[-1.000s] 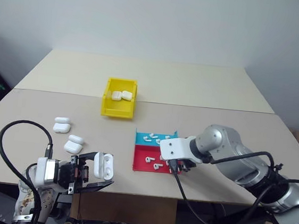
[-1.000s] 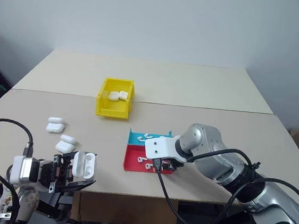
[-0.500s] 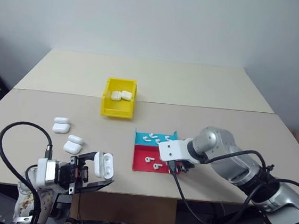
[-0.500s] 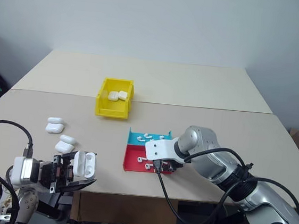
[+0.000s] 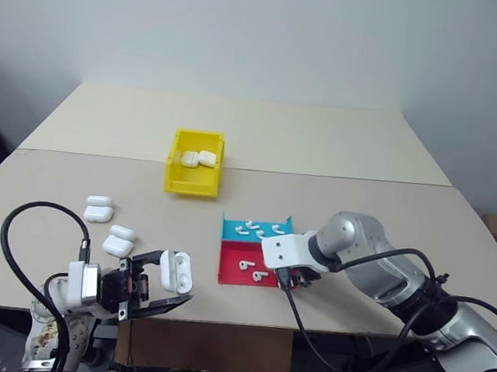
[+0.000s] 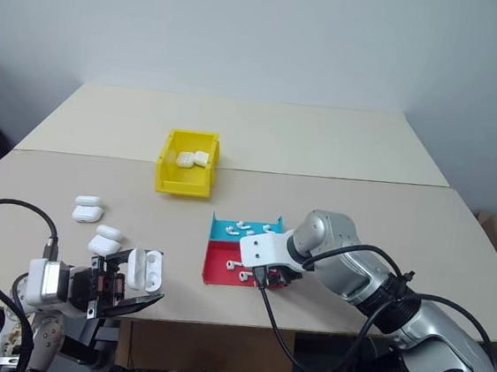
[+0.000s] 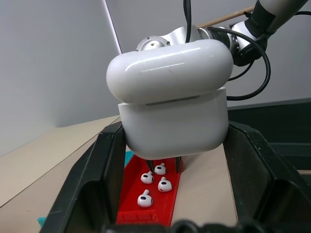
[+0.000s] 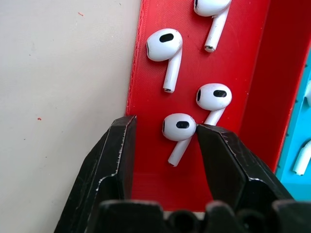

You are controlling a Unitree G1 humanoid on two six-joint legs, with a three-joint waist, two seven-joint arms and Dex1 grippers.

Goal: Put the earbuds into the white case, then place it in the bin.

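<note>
My left gripper (image 5: 164, 282) hovers near the table's front edge, shut on a white case (image 5: 175, 270) whose lid stands flipped open. In the left wrist view the white case (image 7: 170, 92) sits between the two black fingers (image 7: 92, 184). My right gripper (image 5: 287, 280) points down into the red tray (image 5: 232, 274), open. In the right wrist view its fingers straddle one of the earbuds (image 8: 179, 127) lying on the red floor, with others (image 8: 164, 46) close by. The yellow bin (image 5: 176, 181) stands farther back on the table with two white cases (image 5: 200, 159) inside.
A teal tray (image 5: 229, 225) with several earbuds adjoins the red tray on its far side. Two loose white cases lie on the left, one (image 5: 98, 208) behind the other (image 5: 119, 243). The table's front edge runs just below both grippers.
The whole picture has shifted a little. Both grippers keep their places, the left still shut on the case and the right still open over the red tray.
</note>
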